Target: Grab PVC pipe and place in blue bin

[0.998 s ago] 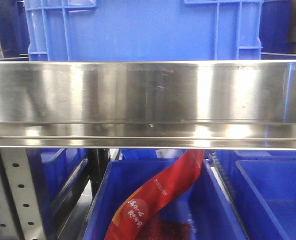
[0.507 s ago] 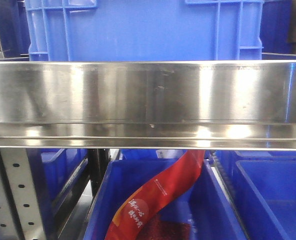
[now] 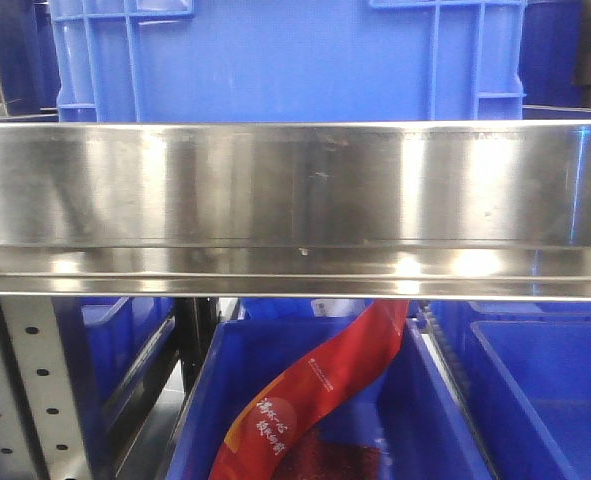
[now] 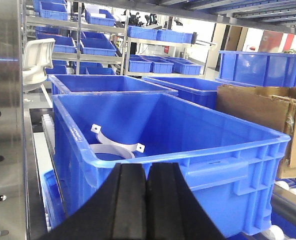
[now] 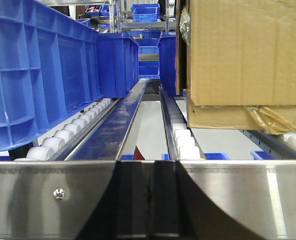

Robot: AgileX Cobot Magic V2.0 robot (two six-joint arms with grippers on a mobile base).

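Note:
A large blue bin [image 4: 188,155] stands on the shelf straight ahead of my left gripper [image 4: 146,167], which is shut and empty just short of the bin's near rim. On the bin floor lie white curved PVC pieces [image 4: 112,146], a ring and a strap with holes; I cannot tell if they are the PVC pipe. The front view shows of this bin only the wall [image 3: 285,60], above a steel rail. My right gripper [image 5: 149,165] is shut and empty, low against the steel front rail [image 5: 52,200], with the bin's side [image 5: 37,75] at its left.
A cardboard box [image 5: 243,55] sits on the roller tracks [image 5: 183,135] to the right of the bin, also seen as a cardboard box [image 4: 260,107] from the left. Below the rail [image 3: 295,185] a lower blue bin [image 3: 430,420] holds a red bag [image 3: 315,390]. More blue bins fill the shelves behind.

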